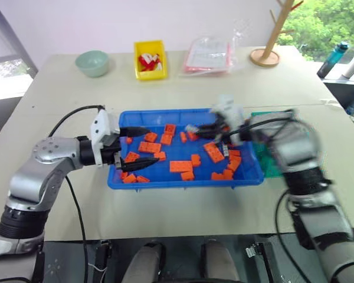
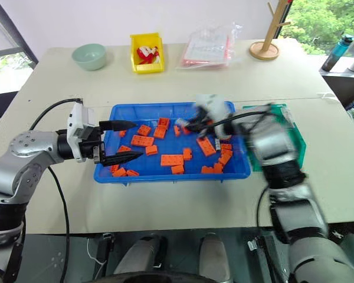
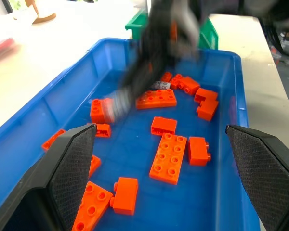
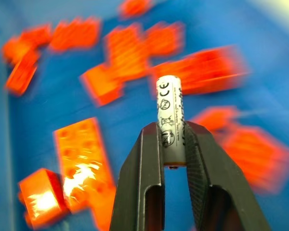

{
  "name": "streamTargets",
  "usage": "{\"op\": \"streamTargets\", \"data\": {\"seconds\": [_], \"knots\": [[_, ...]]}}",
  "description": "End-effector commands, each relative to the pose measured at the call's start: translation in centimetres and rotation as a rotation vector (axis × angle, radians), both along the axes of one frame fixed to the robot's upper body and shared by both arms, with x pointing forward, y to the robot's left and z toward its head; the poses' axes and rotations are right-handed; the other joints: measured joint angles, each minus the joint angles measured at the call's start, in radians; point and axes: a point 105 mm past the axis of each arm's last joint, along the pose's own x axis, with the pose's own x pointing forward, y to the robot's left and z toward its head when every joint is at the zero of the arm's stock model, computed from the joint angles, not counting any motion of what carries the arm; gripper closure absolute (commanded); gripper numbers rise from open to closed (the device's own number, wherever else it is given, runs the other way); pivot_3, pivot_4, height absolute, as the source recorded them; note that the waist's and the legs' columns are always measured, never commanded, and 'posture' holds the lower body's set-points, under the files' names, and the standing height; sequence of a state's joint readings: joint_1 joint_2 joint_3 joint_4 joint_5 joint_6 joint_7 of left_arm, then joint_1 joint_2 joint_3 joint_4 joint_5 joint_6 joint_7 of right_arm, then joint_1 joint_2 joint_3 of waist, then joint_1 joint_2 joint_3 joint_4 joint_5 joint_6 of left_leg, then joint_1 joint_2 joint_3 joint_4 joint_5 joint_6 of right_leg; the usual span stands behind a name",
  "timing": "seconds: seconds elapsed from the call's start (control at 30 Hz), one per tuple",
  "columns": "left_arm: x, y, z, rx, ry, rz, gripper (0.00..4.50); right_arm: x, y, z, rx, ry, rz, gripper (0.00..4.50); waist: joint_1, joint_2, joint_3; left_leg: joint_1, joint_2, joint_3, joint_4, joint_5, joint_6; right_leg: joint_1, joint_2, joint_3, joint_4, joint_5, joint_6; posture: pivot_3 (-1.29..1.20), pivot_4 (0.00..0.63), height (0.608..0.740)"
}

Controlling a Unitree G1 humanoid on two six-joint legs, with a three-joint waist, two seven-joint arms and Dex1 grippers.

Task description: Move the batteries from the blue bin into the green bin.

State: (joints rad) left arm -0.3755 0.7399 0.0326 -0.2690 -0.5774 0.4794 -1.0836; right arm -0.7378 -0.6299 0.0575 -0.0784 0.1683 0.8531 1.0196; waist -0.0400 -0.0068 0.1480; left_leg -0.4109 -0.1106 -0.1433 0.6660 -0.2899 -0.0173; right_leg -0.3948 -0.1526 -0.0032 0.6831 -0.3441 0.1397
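Blue bin (image 1: 183,178) holding scattered orange building blocks (image 1: 180,166); green bin (image 2: 297,141) just beside it (contents hidden). Right gripper (image 4: 173,139), above the blue bin, pinches a tilted battery (image 4: 170,118). Left gripper (image 3: 164,183) fingers spread wide, empty, over the blocks.

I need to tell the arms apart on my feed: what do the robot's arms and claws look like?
Both arms are silver-grey metal with black joint sections. A loose black cable loops from each forearm to its wrist. The left claw sits behind a white wrist block and has two black pointed fingers with cross-hatched inner pads. The right claw has the same black fingers.
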Motion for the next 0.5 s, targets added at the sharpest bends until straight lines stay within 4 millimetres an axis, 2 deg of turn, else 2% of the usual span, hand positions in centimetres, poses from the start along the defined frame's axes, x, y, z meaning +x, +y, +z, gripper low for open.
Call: {"op": "streamTargets", "data": {"seconds": [0.03,0.13,0.2,0.33,0.4,0.5], "knots": [[0.1,-0.4,0.2,-0.007,-0.018,-0.032,0.00,-1.5,-7.2,3.1,0.018,-0.058,-0.253,4.40,0.011,0.000,0.000,0.000,-0.001,0.000,0.000,0.000,0.000,0.000,0.000,0.000,0.000,0.000,0.000,0.00,0.150,0.719],[0.5,-0.7,0.1,-0.012,-0.015,-0.051,0.00,-3.1,-11.2,3.2,0.005,-0.039,-0.401,4.40,0.016,0.000,0.000,0.000,0.000,0.003,0.000,0.000,0.000,0.000,-0.001,0.000,-0.001,0.000,0.000,0.00,0.150,0.719],[0.8,-1.0,0.2,-0.013,-0.017,-0.070,0.00,-4.4,-13.7,2.5,-0.011,-0.011,-0.499,4.40,0.019,0.000,0.000,0.001,0.002,0.005,0.000,0.000,0.000,0.000,0.000,0.000,-0.001,0.000,0.000,0.00,0.150,0.719],[1.5,-1.5,0.4,-0.019,-0.026,-0.099,0.00,-5.7,-15.3,1.0,-0.020,0.011,-0.585,4.40,0.020,0.000,0.000,0.001,0.002,0.006,0.001,0.000,0.000,0.001,0.000,0.000,0.000,0.000,0.000,0.00,0.150,0.719],[1.7,-1.9,0.5,-0.023,-0.030,-0.111,0.00,-5.7,-15.5,0.7,0.001,0.013,-0.615,3.39,0.019,0.000,0.000,0.001,0.002,0.007,0.001,0.000,0.000,0.001,0.000,0.000,0.000,0.000,0.000,0.00,0.150,0.719],[1.8,-2.2,0.6,-0.024,-0.035,-0.125,0.00,-5.4,-15.5,0.5,-0.071,-0.022,-0.609,2.22,0.020,0.000,0.000,0.001,0.002,0.006,0.001,0.000,0.000,0.001,0.000,0.000,0.000,0.000,0.000,0.00,0.150,0.719]]}}
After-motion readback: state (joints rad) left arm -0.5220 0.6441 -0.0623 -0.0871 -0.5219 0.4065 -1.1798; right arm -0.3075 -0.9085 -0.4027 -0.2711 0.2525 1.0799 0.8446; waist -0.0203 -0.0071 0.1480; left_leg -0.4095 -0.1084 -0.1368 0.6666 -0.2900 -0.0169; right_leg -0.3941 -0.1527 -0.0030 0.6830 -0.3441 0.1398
